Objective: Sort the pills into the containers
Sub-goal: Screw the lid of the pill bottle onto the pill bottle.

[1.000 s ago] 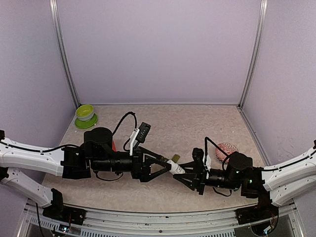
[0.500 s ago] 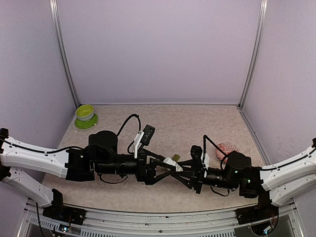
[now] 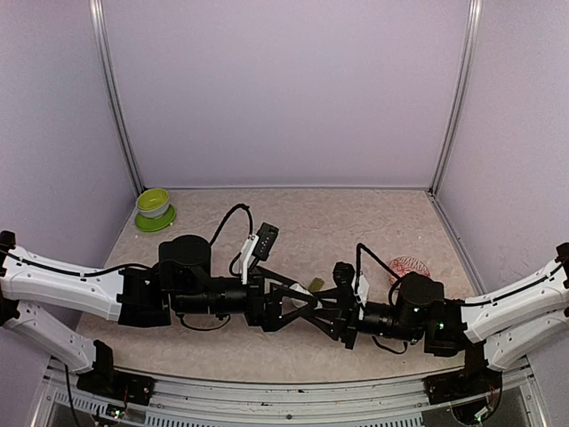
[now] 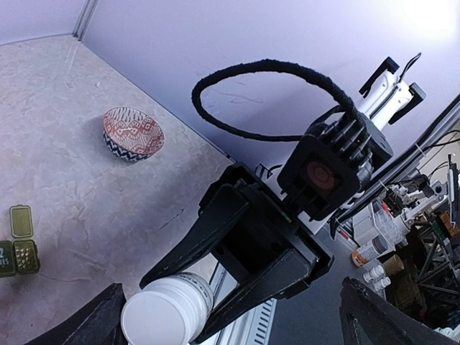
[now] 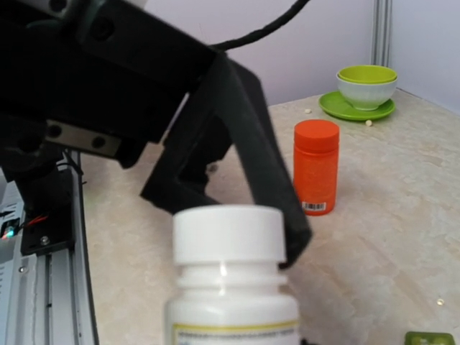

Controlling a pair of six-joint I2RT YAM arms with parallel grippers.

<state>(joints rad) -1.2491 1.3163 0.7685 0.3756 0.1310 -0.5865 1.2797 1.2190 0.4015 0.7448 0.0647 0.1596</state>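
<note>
While pinched around its body by the right gripper [image 3: 327, 308], points its flat cap straight at the left arm and hangs clear of the table: a white round plastic pill bottle [image 4: 167, 314]. Right jaws drawn in partway, one black finger on each side of the bottle, clamped on it. Opposite, the left gripper [image 3: 299, 304]: spread as wide as can be, holding nothing, black fingers [image 4: 100, 327] straddling the cap end; whether touching it, cannot tell. Both nose to nose well above the near middle of the mottled beige tabletop [image 3: 382, 222].

Just beyond that meeting point, flat on the tabletop: the containers [image 3: 316, 285], a short row of small dark green square plastic boxes joined side by side, one olive lid lying open next to them. Cut off by the frame edge in the left wrist view, so no telling what lies inside.

Further off toward the left: an orange cylindrical plastic bottle [image 5: 316, 167] with an orange cap, standing upright. On the right, behind the right arm: a round ceramic bowl [image 3: 409, 265] patterned in red and white, well apart from the containers.

Farthest, in the back left corner: a lime-green bowl [image 3: 153, 201] nested in a white bowl sitting on a lime-green saucer [image 3: 156, 220], with a few tiny pale specks [image 5: 369, 123] on the tabletop nearby, too small to name.
</note>
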